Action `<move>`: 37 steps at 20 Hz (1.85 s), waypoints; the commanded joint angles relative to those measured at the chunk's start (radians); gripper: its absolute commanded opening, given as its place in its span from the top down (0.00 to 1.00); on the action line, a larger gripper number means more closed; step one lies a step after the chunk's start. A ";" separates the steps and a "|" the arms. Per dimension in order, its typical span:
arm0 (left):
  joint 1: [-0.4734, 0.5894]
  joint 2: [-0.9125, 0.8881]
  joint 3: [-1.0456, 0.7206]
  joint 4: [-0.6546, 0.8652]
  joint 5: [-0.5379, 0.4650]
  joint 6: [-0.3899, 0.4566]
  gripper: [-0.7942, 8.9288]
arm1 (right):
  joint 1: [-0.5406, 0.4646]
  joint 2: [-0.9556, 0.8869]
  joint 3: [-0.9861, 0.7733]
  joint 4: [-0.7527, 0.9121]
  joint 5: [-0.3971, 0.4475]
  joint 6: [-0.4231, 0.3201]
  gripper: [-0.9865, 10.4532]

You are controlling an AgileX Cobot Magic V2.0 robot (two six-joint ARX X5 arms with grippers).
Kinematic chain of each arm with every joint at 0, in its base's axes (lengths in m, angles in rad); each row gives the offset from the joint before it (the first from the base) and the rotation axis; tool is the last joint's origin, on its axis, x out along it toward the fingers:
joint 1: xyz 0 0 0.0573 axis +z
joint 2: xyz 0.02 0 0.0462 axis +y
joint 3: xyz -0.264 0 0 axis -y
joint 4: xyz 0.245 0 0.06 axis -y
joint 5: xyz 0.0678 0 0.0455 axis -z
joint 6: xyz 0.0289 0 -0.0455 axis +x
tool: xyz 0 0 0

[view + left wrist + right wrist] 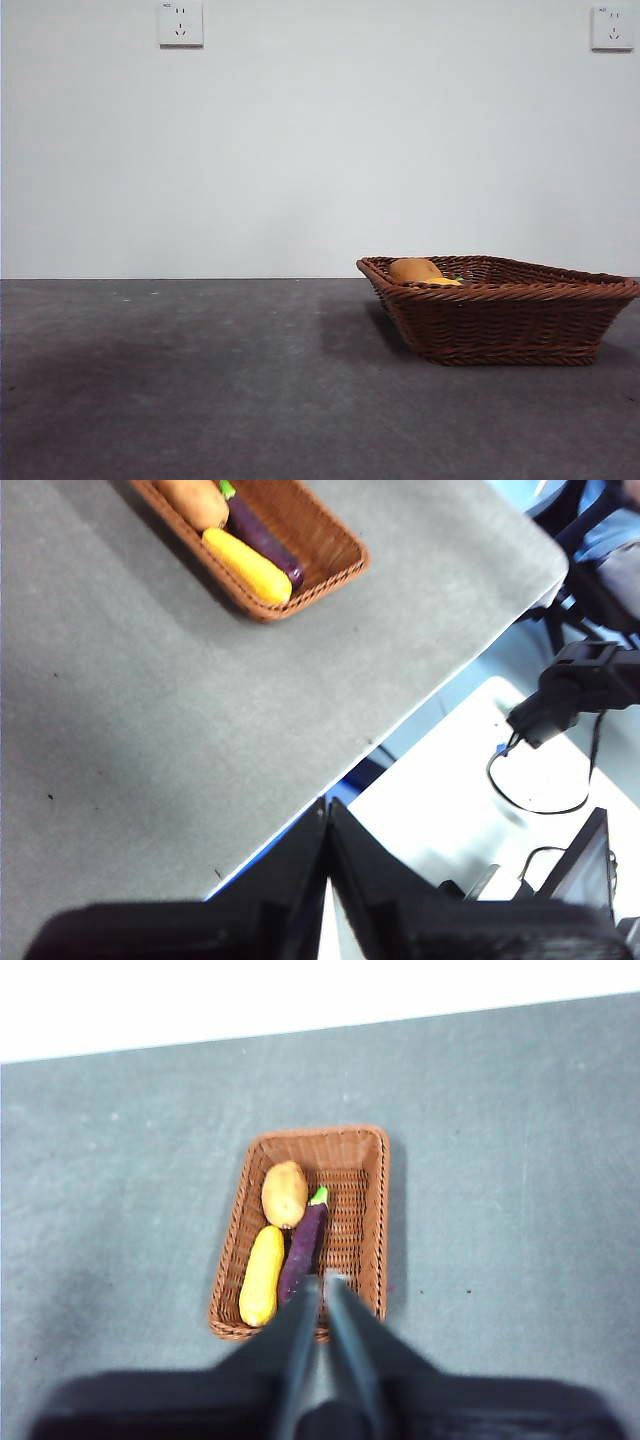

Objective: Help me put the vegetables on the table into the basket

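Right wrist view: potato [284, 1193], yellow squash [261, 1275] and eggplant [302, 1250] all lie inside basket [372, 1210], long axes along its length. Right pincer [322, 1305] pressed together, above basket's near end. Left pincer [327, 850] pressed together, well apart from basket, over worktop [180, 710] edge.

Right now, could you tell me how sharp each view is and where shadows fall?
Front view: fairly sharp, the basket casting a soft shadow leftward on the table. Left wrist view: soft, the left gripper a blurred dark shape, a shadow lying beside the basket. Right wrist view: slightly blurred; potato, yellow vegetable and eggplant still readable; wall overexposed white.
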 commanded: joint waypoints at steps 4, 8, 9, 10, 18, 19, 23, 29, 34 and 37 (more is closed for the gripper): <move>0.077 0.065 -0.005 0.005 -0.014 0.052 0.92 | 0.001 -0.005 -0.004 -0.047 0.005 0.016 0.91; 0.412 0.049 -0.063 0.134 0.013 0.557 0.92 | 0.001 0.049 -0.004 -0.047 0.005 0.016 0.91; 0.503 0.012 -0.128 0.246 0.037 0.664 0.92 | 0.001 0.064 -0.004 -0.047 0.005 0.016 0.91; 0.589 -0.038 -0.216 0.381 0.071 0.757 0.92 | 0.001 0.079 -0.004 -0.047 0.005 0.016 0.91; 0.946 -0.469 -1.117 1.215 0.225 0.602 0.92 | 0.001 0.291 -0.004 -0.025 0.005 0.016 0.91; 0.956 -0.515 -1.190 1.244 0.233 0.563 0.92 | 0.001 0.316 -0.004 -0.023 0.005 0.016 0.91; 0.964 -0.647 -1.327 1.250 0.231 0.546 0.92 | 0.001 0.394 -0.004 0.006 0.005 0.016 0.91; 0.967 -0.731 -1.375 1.206 0.199 0.538 0.92 | 0.001 0.492 -0.004 0.097 0.005 0.016 0.91; 0.978 -0.727 -1.375 1.154 0.087 0.441 0.92 | 0.001 0.550 -0.004 0.215 0.005 0.016 0.91; 0.985 -0.726 -1.375 1.152 0.057 0.430 0.92 | 0.000 0.575 -0.004 0.295 0.005 0.016 0.91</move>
